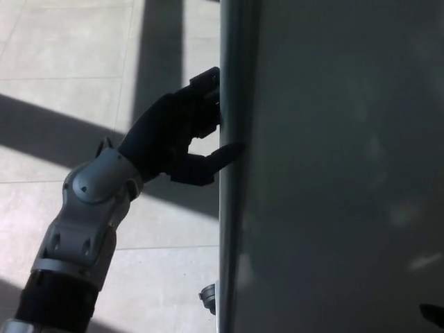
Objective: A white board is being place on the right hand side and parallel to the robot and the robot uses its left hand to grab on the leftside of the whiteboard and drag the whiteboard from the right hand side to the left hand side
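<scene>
The whiteboard [333, 173] fills the right half of the head view, its grey surface in shade and its metal left edge [229, 243] running straight down the picture. My left hand [177, 135] comes in from the lower left and is at that edge at mid-height. Its two fingers [205, 87] reach round the edge to the board's back, where their tips are hidden. The thumb [222, 154] lies against the front of the frame, with the hand still open around the board's left side. My right hand barely shows.
Pale floor tiles [62, 55] crossed by broad dark shadows lie to the left of the board. A small black caster [207, 300] sits at the foot of the board's edge. A dark fingertip of my right hand shows at the bottom right corner.
</scene>
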